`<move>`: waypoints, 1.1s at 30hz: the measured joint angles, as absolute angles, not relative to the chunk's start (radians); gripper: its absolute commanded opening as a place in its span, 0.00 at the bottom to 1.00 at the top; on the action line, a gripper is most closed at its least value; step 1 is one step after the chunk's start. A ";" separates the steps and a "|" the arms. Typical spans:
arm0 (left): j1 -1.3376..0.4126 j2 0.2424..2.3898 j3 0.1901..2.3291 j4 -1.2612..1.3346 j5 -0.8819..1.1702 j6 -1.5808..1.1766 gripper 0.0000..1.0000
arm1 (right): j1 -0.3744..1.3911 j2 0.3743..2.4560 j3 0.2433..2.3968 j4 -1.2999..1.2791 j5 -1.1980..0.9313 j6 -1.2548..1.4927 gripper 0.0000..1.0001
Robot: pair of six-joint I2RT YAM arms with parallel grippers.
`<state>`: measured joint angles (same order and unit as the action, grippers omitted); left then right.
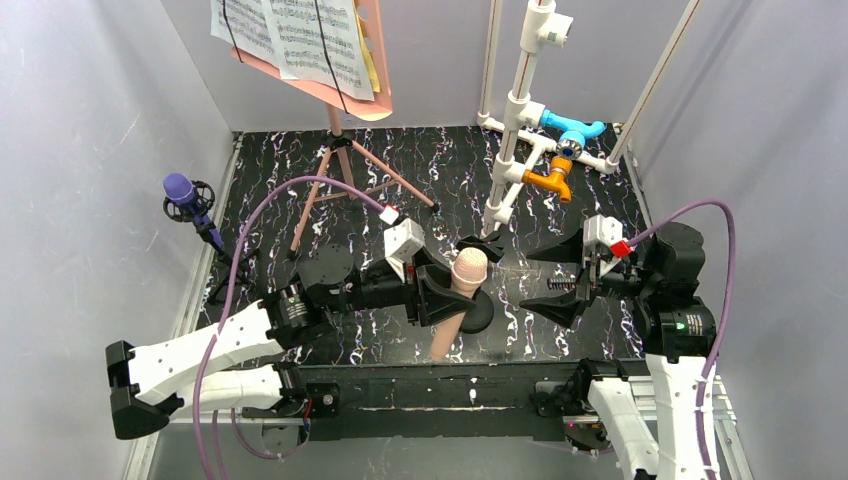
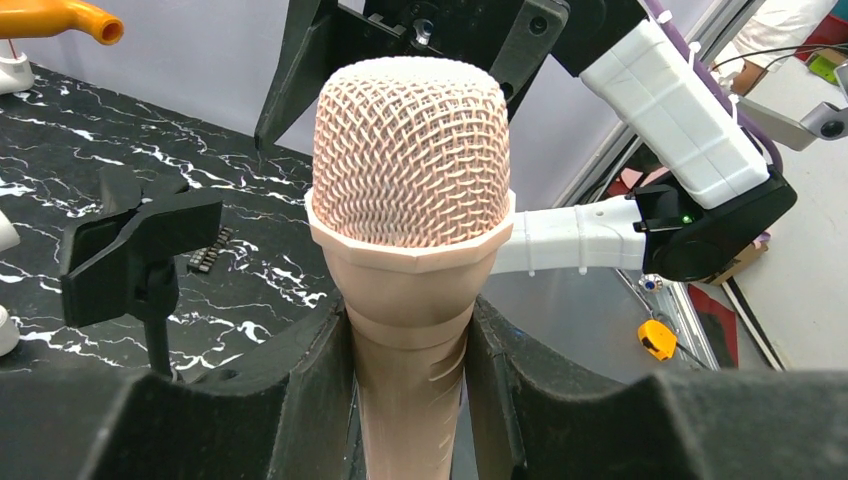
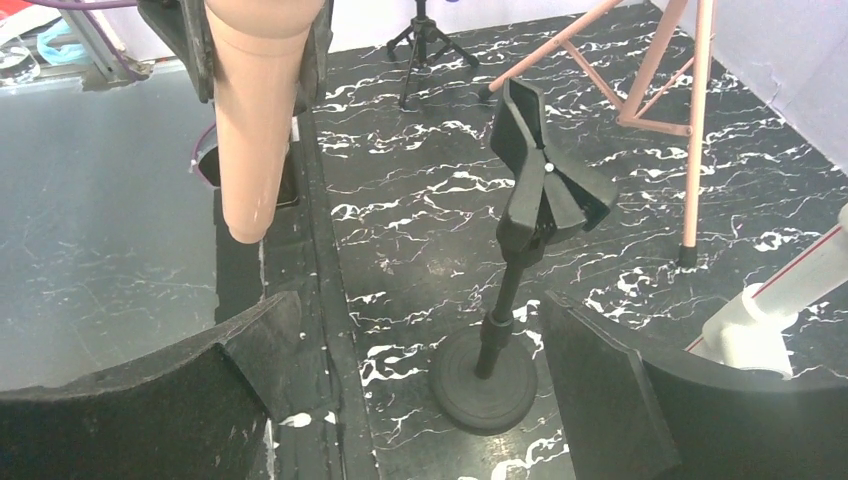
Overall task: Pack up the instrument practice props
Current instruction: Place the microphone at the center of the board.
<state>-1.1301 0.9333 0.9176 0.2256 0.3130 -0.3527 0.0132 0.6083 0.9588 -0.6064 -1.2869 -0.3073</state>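
Observation:
My left gripper (image 1: pixel 447 298) is shut on the beige microphone (image 1: pixel 468 272), holding it upright off the table by its handle, just below the mesh head (image 2: pixel 412 160). Both jaws press the handle's sides. The microphone's tail end (image 3: pixel 247 215) hangs over the table's near edge. Beside it stands an empty black clip stand (image 3: pixel 528 195) on a round base (image 3: pixel 484 382). My right gripper (image 1: pixel 546 278) is open, facing that stand from the right, and its base lies well below the fingers (image 3: pixel 600 400). The purple microphone (image 1: pixel 180 190) sits on a small black tripod (image 1: pixel 222 262) at the left. Printed music pages (image 1: pixel 295 35) rest on the pink holder (image 1: pixel 345 105).
A white pipe frame (image 1: pixel 520 110) with blue and orange fittings stands at the back right. The pink holder's tripod legs (image 3: pixel 690 130) spread over the marbled black tabletop (image 1: pixel 440 170). Grey walls close in on three sides.

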 measured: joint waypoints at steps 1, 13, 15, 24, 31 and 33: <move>-1.139 0.941 0.919 0.230 0.303 -0.349 0.00 | 0.013 0.608 0.959 -0.621 -1.287 -0.315 0.98; -1.183 0.980 0.931 0.283 0.192 -0.333 0.00 | 0.013 0.585 0.951 -0.718 -1.292 -0.360 0.98; -1.190 0.987 0.933 0.292 0.170 -0.334 0.00 | 0.013 0.582 0.951 -0.730 -1.294 -0.364 0.98; -1.211 1.052 0.982 0.315 0.123 -0.342 0.00 | 0.013 0.571 0.933 -0.748 -1.306 -0.367 0.99; -1.221 1.076 0.997 0.331 0.115 -0.341 0.00 | 0.013 0.568 0.932 -0.755 -1.314 -0.366 0.98; -1.223 1.076 0.998 0.339 0.114 -0.340 0.00 | 0.013 0.564 0.927 -0.754 -1.315 -0.366 0.99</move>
